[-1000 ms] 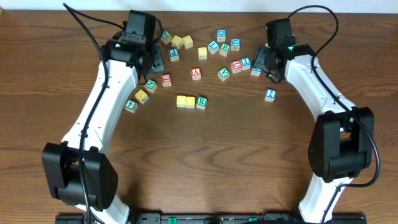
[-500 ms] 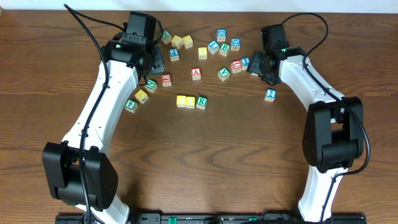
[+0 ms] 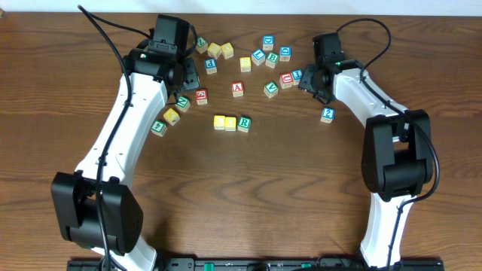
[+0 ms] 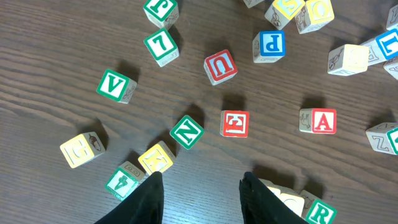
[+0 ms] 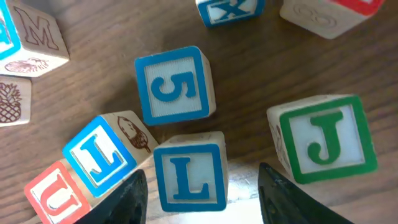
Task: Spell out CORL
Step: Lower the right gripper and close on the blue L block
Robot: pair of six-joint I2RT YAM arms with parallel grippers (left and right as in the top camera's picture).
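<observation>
Though crowded, L cube point(image 5: 189, 177) beside 5 point(image 5: 174, 85)

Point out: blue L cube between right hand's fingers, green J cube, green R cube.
blue L cube point(image 5: 189, 179), right wrist view, centre of its lettered top face.
green J cube point(image 5: 326, 140), right wrist view, on the J.
green R cube point(image 3: 244, 123), overhead view, top face.

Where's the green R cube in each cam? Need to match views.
Overhead: the green R cube is near the centre of the picture, at the right end of a short row with two yellow cubes.
Left wrist: in the bottom-right corner, cut by the lower edge.
Right wrist: not in it.
Shared landmark: the red A cube, which sits just above the R in the overhead and left wrist views; it is absent from the right wrist view.
</observation>
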